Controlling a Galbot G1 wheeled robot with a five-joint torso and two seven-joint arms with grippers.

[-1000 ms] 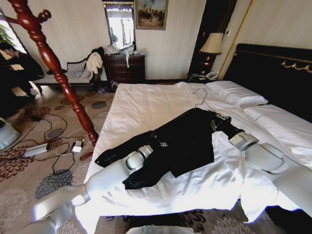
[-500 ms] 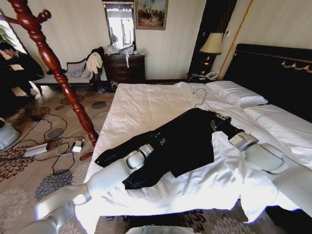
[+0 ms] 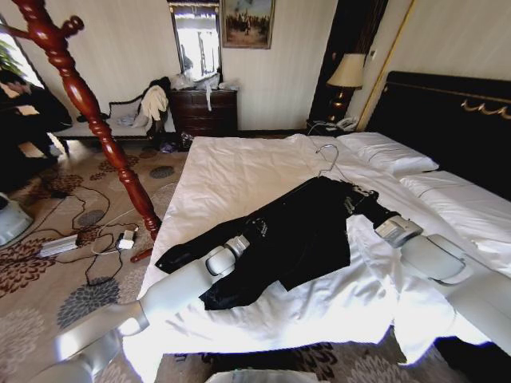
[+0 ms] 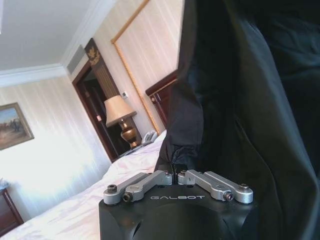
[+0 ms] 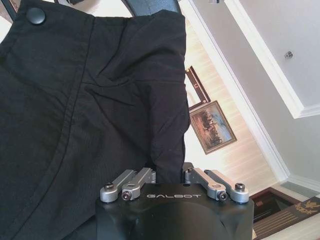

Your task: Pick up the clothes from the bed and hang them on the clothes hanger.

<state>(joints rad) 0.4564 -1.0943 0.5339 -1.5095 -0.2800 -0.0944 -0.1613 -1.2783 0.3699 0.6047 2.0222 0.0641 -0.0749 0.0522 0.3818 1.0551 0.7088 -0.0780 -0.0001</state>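
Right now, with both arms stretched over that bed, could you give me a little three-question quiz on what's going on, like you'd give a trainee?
1. True or false: the clothes lie on the bed.
2. Multiple choice: the left gripper is A) open above bare sheet, B) shut on a fold of the black fabric, C) holding the lamp.
3. Fill in: the silver wire hook of the clothes hanger sticks out of the garment toward the ______.

Key:
1. False; the garment is held up above the white sheet.
2. B; the right gripper likewise pinches black fabric.
3. Ceiling.
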